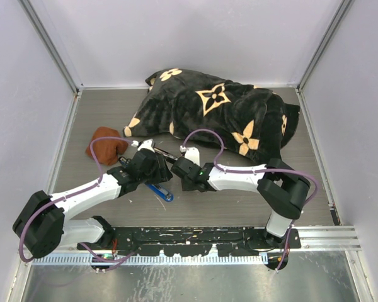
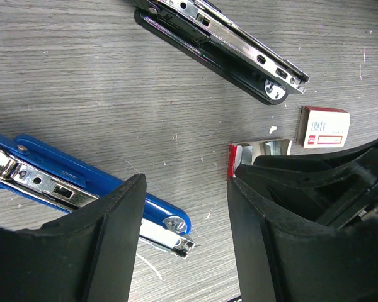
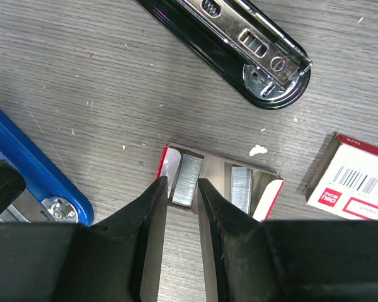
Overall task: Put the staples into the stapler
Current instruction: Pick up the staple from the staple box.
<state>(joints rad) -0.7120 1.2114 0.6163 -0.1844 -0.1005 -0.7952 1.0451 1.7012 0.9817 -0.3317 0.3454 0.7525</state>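
Your right gripper (image 3: pixel 181 184) has its tips straddling the left staple strip (image 3: pixel 189 167) in the staples tray (image 3: pixel 271 198); can't tell if clamped. Left gripper (image 2: pixel 184 182) spread wide, empty.

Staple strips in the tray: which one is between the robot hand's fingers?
The strip nearer the blue stapler: it sits between the right hand's fingertips. The other strip, beside the white box, lies outside them.

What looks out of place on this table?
The staple tray, two strips exposed, lies pulled out, apart from its sleeve. White flecks lie scattered near the black stapler.
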